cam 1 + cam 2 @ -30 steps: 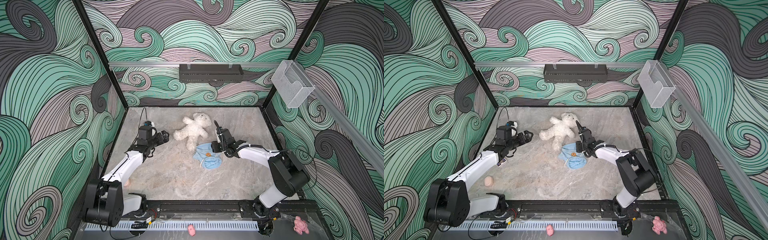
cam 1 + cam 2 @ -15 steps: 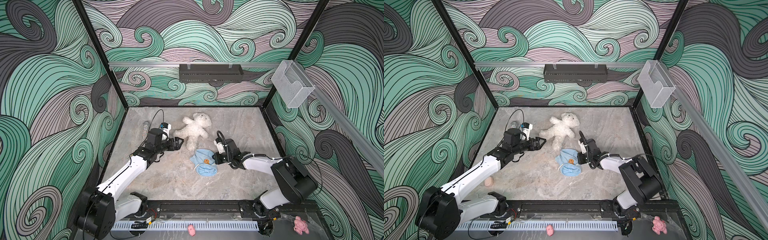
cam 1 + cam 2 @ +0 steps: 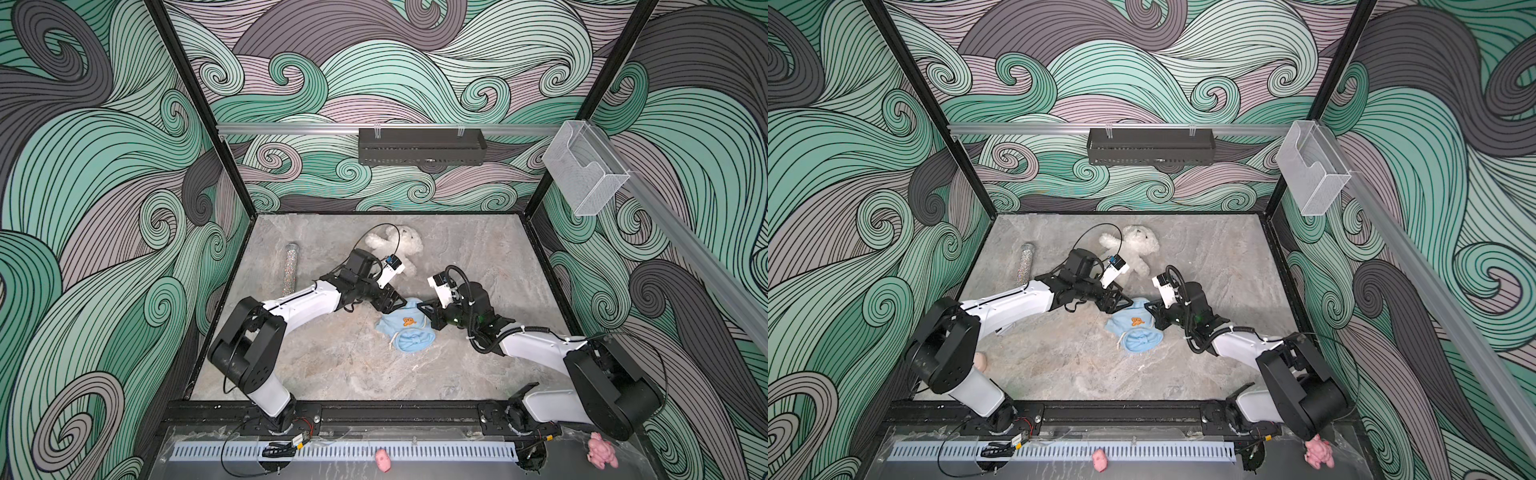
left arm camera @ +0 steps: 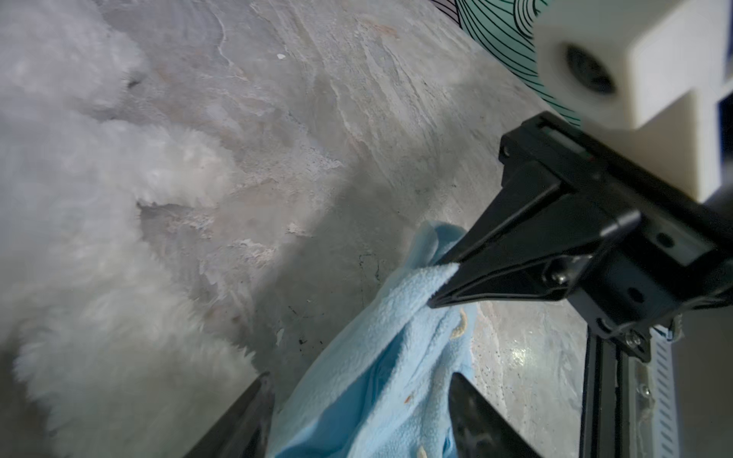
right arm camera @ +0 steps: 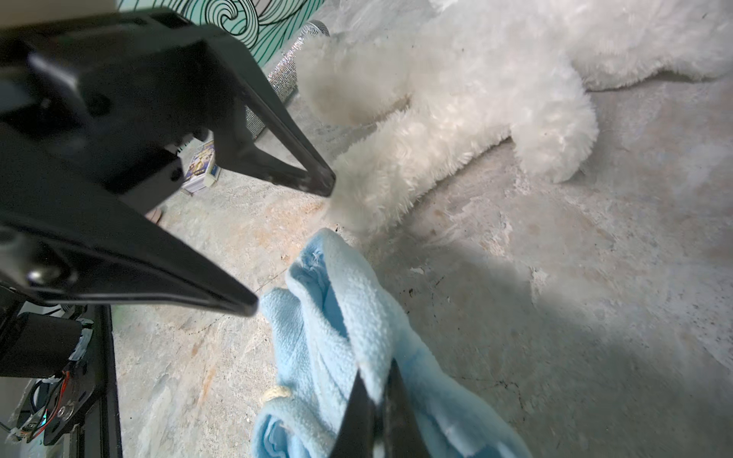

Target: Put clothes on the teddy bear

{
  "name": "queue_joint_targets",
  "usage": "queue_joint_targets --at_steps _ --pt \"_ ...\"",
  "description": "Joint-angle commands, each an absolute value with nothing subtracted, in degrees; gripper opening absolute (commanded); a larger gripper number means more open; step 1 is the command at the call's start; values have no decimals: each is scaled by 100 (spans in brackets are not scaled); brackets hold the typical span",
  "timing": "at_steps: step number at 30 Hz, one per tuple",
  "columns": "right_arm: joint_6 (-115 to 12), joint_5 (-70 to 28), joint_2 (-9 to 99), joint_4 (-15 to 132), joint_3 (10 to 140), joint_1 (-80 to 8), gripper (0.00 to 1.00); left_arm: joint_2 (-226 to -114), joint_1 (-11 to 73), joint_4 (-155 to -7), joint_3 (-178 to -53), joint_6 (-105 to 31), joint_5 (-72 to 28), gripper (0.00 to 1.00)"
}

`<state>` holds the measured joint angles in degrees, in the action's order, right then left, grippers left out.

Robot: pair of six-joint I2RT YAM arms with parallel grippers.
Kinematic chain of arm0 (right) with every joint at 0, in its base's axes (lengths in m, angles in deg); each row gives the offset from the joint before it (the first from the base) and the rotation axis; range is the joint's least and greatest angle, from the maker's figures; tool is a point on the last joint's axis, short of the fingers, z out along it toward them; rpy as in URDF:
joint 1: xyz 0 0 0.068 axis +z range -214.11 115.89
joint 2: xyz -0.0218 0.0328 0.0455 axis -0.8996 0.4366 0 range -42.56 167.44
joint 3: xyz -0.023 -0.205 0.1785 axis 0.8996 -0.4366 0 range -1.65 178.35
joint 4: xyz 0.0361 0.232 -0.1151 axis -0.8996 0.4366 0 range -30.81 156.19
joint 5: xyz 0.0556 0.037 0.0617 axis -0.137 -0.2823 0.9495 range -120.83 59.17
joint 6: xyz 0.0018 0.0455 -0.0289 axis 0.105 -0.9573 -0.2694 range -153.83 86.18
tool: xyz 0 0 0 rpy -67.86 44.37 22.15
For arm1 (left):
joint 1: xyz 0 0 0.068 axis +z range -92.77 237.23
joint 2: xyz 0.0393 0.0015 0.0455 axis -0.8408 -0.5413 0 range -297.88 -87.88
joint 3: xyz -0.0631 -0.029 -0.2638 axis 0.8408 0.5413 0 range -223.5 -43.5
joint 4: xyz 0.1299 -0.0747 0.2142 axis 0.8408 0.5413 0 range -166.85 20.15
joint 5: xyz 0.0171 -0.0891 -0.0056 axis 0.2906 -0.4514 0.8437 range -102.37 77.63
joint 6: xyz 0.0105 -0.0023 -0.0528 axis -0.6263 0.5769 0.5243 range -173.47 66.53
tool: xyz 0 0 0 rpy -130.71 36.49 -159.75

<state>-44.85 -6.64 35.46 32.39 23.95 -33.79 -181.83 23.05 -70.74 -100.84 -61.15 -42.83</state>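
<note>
In both top views a white wrist camera [image 3: 390, 271] covers part of the teddy bear [image 3: 411, 244]. In the left wrist view its fur is a soft blur running off the edge, and in the right wrist view its upper part is cut off. The blue garment [image 4: 380, 357] runs out of both wrist views, as do the 2 fingers of the left hand [image 4: 361, 380] and of the right hand [image 5: 375, 380]. A printed box [image 5: 202, 166] sits half behind the left hand, its print too small to read.
</note>
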Motion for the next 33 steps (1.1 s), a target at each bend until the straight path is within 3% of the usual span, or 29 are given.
queue_joint_targets --at_steps 1,3,13,17,19,22,25,29,33 --pt "-4376 -455 3473 3023 2327 -3434 1 -18481 2133 -6617 -10436 -7113 -4413 71" --pt "-4375 -428 3434 3018 2305 -3445 1 -18689 2099 -6530 -10602 -7176 -4228 70" --pt "-4319 -454 3397 3063 2239 -3449 1 -19329 2098 -6393 -11138 -7127 -4442 37" --pt "-4347 -518 3444 3071 2267 -3449 2 -19383 2101 -6304 -11232 -7100 -4532 17" --pt "-4448 -785 3470 3319 2393 -3452 13 -19321 2106 -6032 -11314 -7029 -4488 10" --pt "-4648 -1341 3405 4133 2691 -3451 52 -18996 2110 -5870 -11137 -6743 -4433 1" --pt "-4856 -1598 3028 4474 2753 -3449 80 -18462 2110 -5988 -10589 -6179 -4297 0" --pt "-5345 -1942 2586 4592 2900 -3442 94 -17578 2181 -5980 -9798 -5460 -3555 0" --pt "-5878 -2556 3012 5269 3676 -3326 95 -16766 2272 -5944 -9248 -4889 -2407 0"
